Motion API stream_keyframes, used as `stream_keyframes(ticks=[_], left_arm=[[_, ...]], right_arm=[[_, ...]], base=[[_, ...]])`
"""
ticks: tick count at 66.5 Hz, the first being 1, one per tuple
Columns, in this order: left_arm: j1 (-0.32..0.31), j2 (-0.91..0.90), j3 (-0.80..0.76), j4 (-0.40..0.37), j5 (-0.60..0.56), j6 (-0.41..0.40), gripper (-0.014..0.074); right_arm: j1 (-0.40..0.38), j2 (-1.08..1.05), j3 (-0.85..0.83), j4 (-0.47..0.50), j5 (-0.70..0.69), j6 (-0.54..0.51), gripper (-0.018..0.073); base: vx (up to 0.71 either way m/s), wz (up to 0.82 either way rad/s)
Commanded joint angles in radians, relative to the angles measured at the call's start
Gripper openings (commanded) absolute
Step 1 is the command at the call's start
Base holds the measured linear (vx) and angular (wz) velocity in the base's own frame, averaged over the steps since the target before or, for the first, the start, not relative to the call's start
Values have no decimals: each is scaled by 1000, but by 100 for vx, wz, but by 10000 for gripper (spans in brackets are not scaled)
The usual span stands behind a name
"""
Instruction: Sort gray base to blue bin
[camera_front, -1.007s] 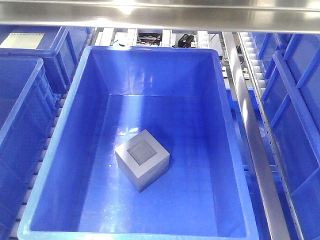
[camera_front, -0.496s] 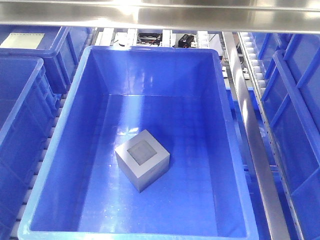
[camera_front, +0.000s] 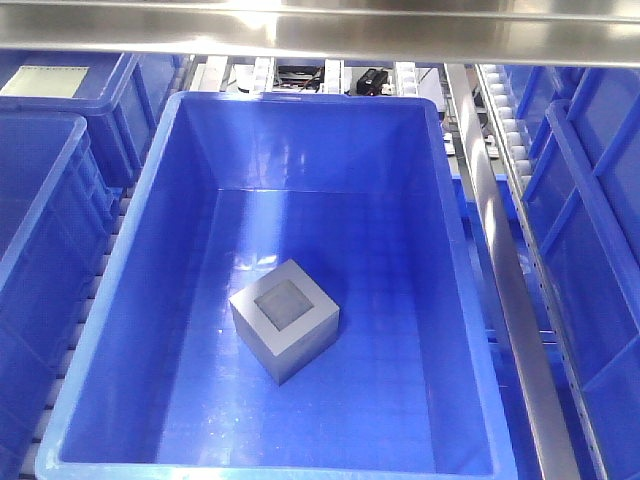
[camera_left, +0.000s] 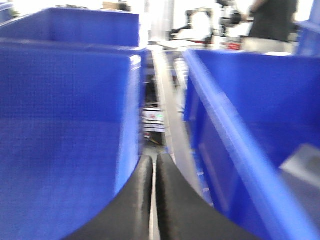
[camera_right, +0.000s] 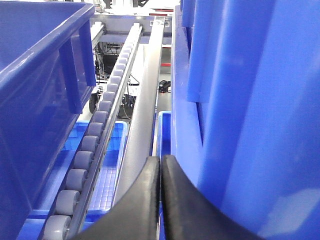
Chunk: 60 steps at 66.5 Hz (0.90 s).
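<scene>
The gray base (camera_front: 285, 319) rests on the floor of the blue bin (camera_front: 300, 103), recessed face up, turned corner-on toward the front. Neither gripper shows in the front view. In the left wrist view my left gripper (camera_left: 154, 159) is shut with nothing between its black fingers, hanging between two blue crates; a gray patch (camera_left: 302, 167) at the right edge is too blurred to name. The right wrist view has my right gripper (camera_right: 160, 159) shut and empty, low beside a roller rail (camera_right: 97, 131) and a blue crate wall (camera_right: 240, 100).
More blue crates flank the bin: two on the left (camera_front: 40, 200), one of them with a pale label sheet (camera_front: 45, 80), and others on the right (camera_front: 600, 220). A steel bar (camera_front: 320, 30) spans the top. A metal rail (camera_front: 495, 260) runs along the bin's right side.
</scene>
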Motion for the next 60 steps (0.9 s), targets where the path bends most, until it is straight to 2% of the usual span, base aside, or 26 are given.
stream_keyframes(ticks=[1, 15, 27, 43, 60], left_arm=[[29, -13, 6, -6, -92, -2, -8], [34, -83, 7, 34, -60, 1, -8], [-3, -84, 7, 53, -56, 1, -8], [-17, -84, 7, 18, -50, 2, -7], [-17, -84, 7, 18, -50, 1, -7]], right_arm=[[3, -8, 5, -9, -72, -12, -5], [3, -8, 5, -9, -72, -12, -5], [3, -8, 5, -9, -73, -12, -5], [3, -8, 5, -9, -71, -12, -5], [3, -8, 5, -9, -71, -12, -5]], base=[[0, 0], [0, 0], [0, 0], [0, 0], [0, 0]])
